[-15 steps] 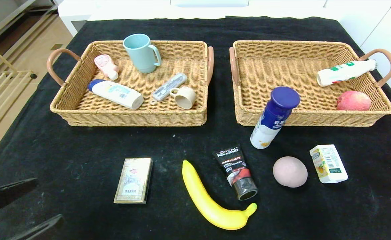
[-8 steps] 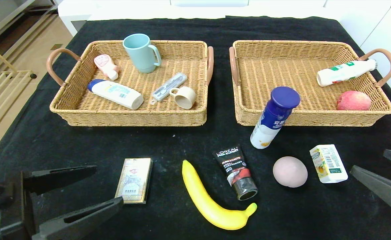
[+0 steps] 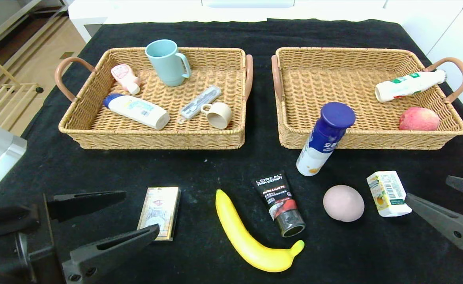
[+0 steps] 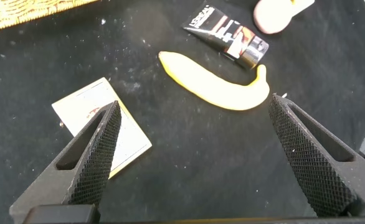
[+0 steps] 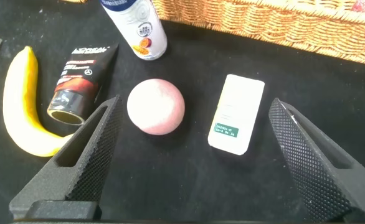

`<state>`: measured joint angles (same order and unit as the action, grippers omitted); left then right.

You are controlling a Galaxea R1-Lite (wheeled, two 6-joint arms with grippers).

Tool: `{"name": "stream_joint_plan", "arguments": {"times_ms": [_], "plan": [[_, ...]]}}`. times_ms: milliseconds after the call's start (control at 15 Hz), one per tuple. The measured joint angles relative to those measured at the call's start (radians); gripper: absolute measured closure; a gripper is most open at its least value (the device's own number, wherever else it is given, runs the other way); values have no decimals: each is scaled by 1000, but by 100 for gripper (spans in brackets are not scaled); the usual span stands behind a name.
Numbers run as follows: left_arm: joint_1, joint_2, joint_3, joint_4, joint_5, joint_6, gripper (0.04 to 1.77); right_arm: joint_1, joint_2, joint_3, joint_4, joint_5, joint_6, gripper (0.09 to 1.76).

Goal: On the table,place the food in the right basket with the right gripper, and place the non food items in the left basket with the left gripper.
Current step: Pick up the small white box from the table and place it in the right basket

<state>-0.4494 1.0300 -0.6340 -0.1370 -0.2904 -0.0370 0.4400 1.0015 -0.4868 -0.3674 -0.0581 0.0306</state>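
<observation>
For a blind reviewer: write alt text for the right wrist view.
The open right gripper hovers above a black table, its two fingers framing a pink ball and a small white carton. Beyond lie a banana, a black tube, a standing bottle and a wicker basket.

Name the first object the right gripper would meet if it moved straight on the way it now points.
Probably the small white box: the right gripper, fingers open, points at it from close by. Depth is uncertain.

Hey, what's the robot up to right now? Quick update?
Left end effector open by the card box. Right end effector open beside the white carton. Nothing held. Path clear.
</observation>
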Motion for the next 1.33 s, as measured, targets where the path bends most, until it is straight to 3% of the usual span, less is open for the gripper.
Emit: {"name": "stream_joint_plan", "arguments": {"times_ms": [467, 667, 933, 1333], "plan": [[37, -13, -38, 4, 3, 29, 9, 3, 11, 0, 10, 0, -5, 14], [40, -7, -40, 4, 3, 30, 9, 3, 39, -82, 79, -90, -4, 14], [43, -2, -42, 3, 7, 32, 9, 0, 95, -314, 414, -213, 6, 14], [44, -1, -42, 4, 7, 31, 9, -1, 236, -790, 1037, -227, 201, 14]]}}
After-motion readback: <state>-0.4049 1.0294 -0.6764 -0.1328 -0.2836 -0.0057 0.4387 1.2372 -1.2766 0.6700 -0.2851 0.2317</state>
